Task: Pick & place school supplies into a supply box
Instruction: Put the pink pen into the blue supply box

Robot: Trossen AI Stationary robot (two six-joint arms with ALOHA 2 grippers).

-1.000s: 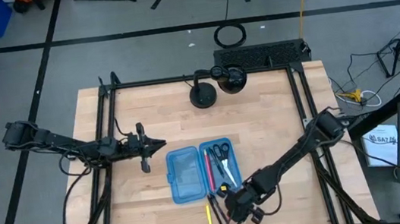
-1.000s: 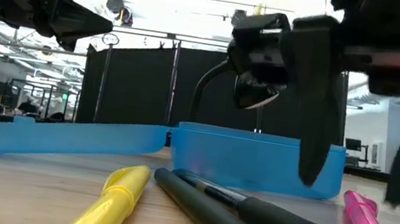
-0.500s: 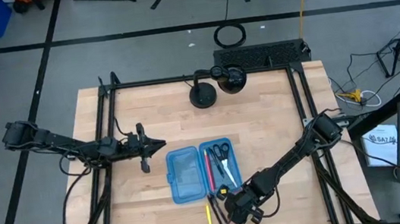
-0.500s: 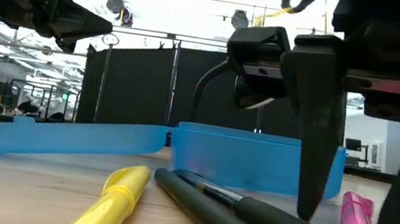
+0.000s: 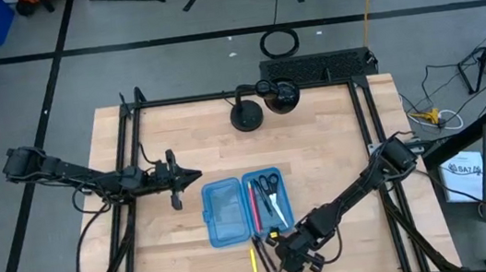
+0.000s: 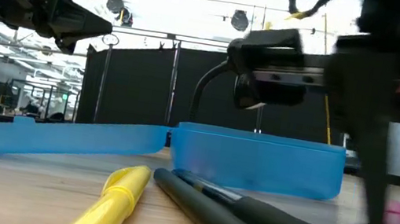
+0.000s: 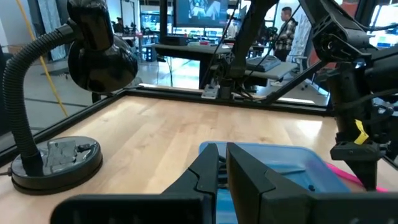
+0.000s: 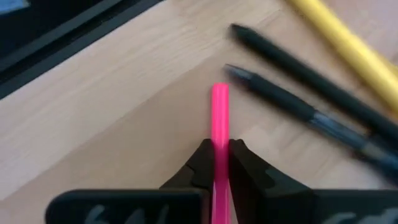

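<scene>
My right gripper (image 8: 219,163) — fingers pinching the pink pen (image 8: 219,118) — sits low on the tabletop (image 5: 330,162), just in front of the supply box (image 5: 244,206). Beside the box's front edge: two black pens (image 8: 292,106), a yellow pen (image 8: 348,43). Inside the box — scissors (image 5: 270,187). Beyond its open lid, my left gripper (image 5: 194,174) hovers, fingers pressed together.

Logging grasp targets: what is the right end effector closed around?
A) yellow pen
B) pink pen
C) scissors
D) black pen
B: in the right wrist view the right end effector has its fingers pinched on the pink pen, with the black and yellow pens lying apart.
</scene>
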